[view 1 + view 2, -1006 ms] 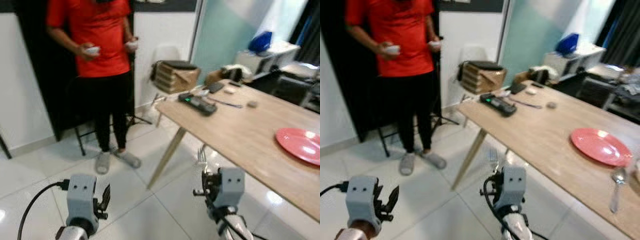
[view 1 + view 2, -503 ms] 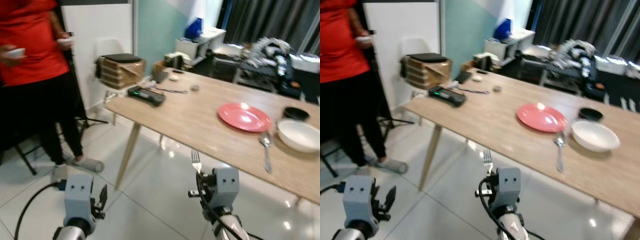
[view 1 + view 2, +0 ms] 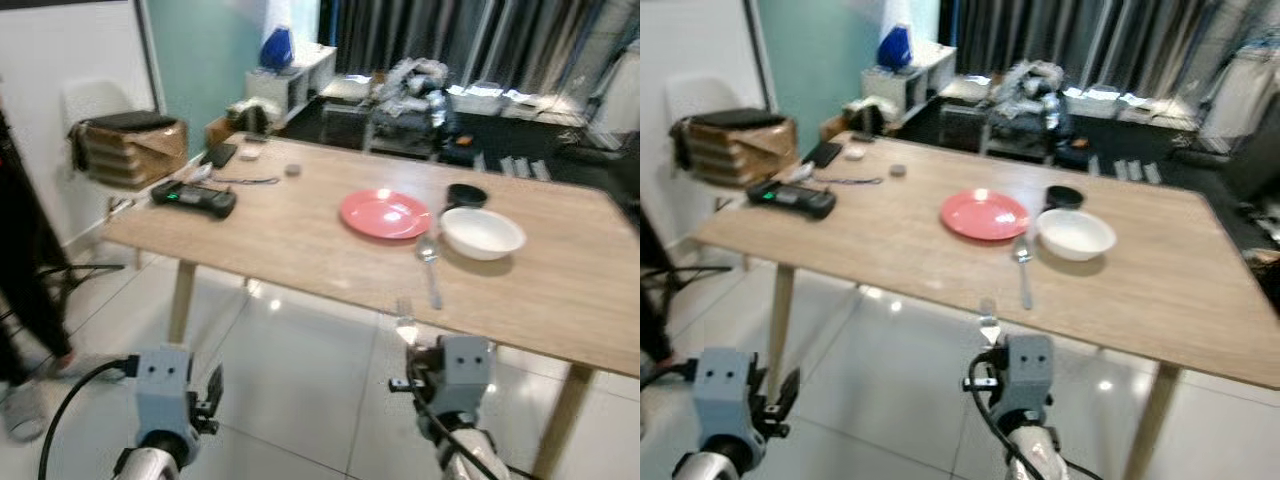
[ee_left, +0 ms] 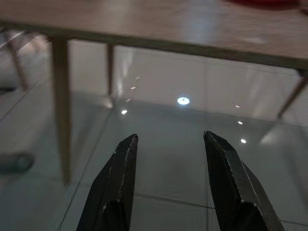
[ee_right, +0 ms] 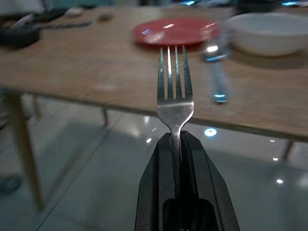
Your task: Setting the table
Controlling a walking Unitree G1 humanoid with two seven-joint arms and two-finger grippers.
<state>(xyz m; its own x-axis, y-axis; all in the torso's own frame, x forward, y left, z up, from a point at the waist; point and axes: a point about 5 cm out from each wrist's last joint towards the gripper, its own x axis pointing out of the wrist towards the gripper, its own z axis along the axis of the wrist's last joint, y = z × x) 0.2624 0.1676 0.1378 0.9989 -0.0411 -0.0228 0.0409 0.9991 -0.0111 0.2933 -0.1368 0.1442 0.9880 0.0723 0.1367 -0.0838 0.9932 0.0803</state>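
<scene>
- Wooden table (image 3: pixel 300 240) spans mid-frame, carrying red plate (image 3: pixel 385 213), spoon (image 3: pixel 430 265), white bowl (image 3: pixel 482 232).
- Right gripper (image 5: pixel 179 139), lower centre, clamps fork (image 5: pixel 175 94) upright between its jaws.
- Left gripper (image 4: pixel 169 144) spread, lower left.

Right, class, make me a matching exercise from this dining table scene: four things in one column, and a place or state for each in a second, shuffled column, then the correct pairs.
Column one:
1. fork
2. spoon
3. red plate
4. white bowl

Column two:
A. on the table, left of the spoon
B. on the table, right of the spoon
C. clamped upright in the right end effector
D. lying on the table between plate and bowl

Pairs: 1-C, 2-D, 3-A, 4-B
</scene>
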